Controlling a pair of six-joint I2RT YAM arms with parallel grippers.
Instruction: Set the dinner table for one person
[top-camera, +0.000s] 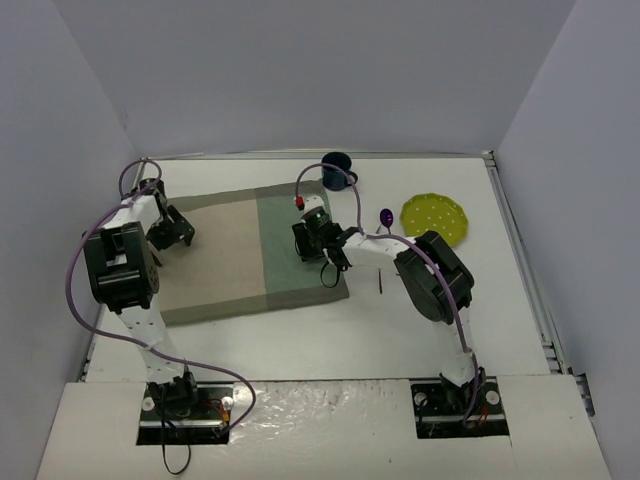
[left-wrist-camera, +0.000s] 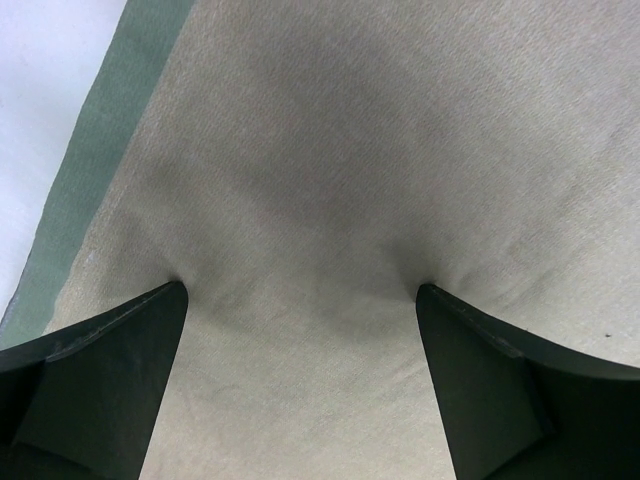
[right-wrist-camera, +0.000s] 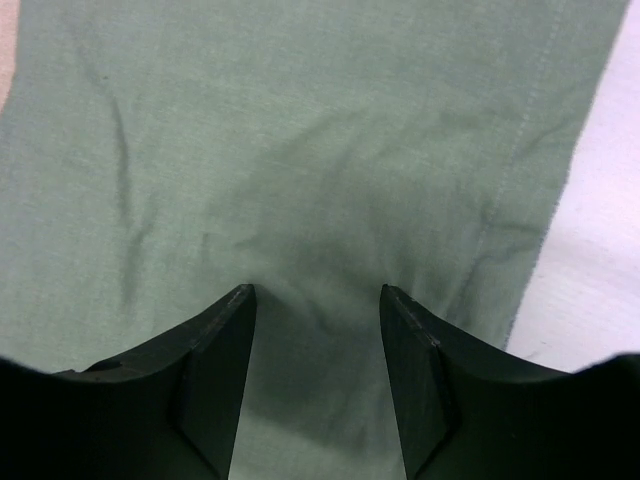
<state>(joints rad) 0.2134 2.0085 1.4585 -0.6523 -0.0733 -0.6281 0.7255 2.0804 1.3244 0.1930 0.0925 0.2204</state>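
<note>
White bench (top-camera: 300, 340) is spanning the frame's middle, carrying the placemat (top-camera: 230, 265) at centre-left. My left end effector (left-wrist-camera: 300, 290) and right end effector (right-wrist-camera: 317, 290) are both spread, tips pressing cloth. Judgement: flattening is needing light, even pressure.

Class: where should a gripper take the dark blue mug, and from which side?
Probably the rim, from above: the dark blue mug stands upright, mouth open, so jaws can straddle its wall. Its handle, on the right in the top view, looks small.

no readable text, labels, brands or numbers anywhere
</note>
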